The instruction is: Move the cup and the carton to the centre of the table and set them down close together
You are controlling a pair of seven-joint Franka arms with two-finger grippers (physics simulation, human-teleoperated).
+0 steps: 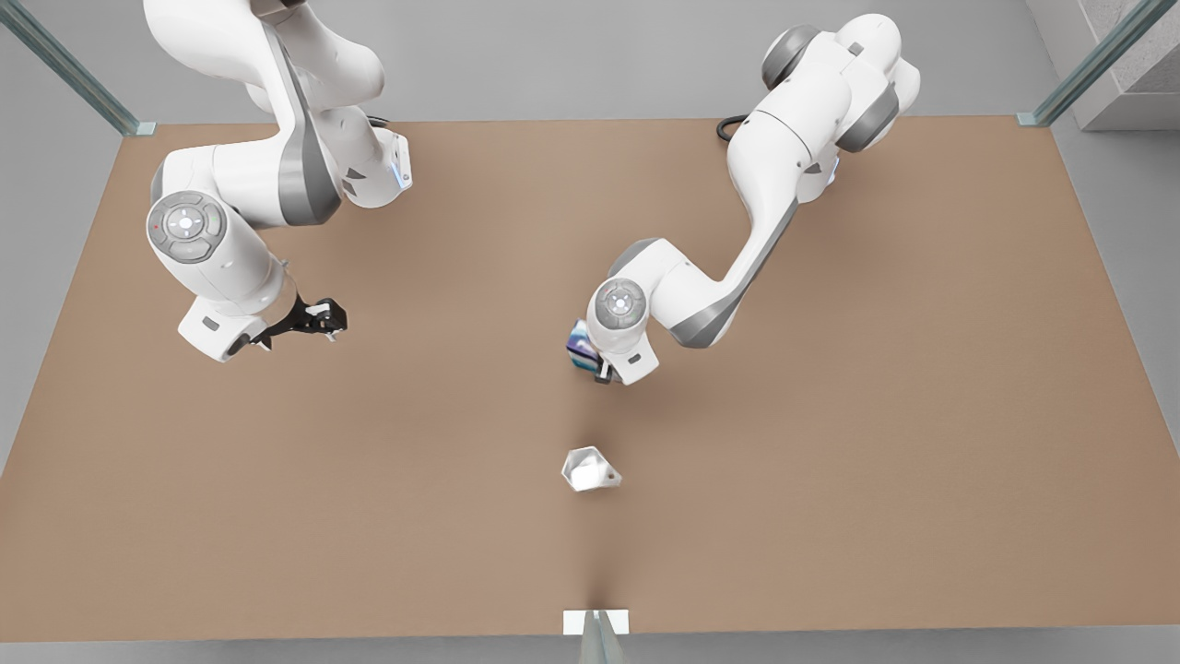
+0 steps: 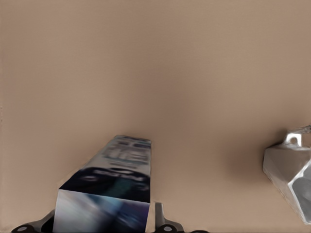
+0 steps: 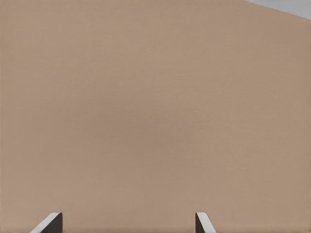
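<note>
2 grippers are showing in the front view. Left gripper (image 1: 599, 369) is working near the table (image 1: 830, 461) centre, clamping the carton (image 1: 580, 346) between its fingers; the carton (image 2: 109, 194) is reading as light, stiff card, likely to crush if squeezed hard, best taken across its flat sides. Cup (image 1: 588, 468) is sitting upright on the table, nearer the camera than the carton, apart from it; it is looking rigid, faceted and slippery, so its rim or opposite flat faces suit a grip. Right gripper (image 1: 323, 318) is waiting on the front view's left, fingers (image 3: 201, 224) spread, grasping nothing. Carton's underside is being hidden by the wrist, so whether it is touching the table cannot be told.
</note>
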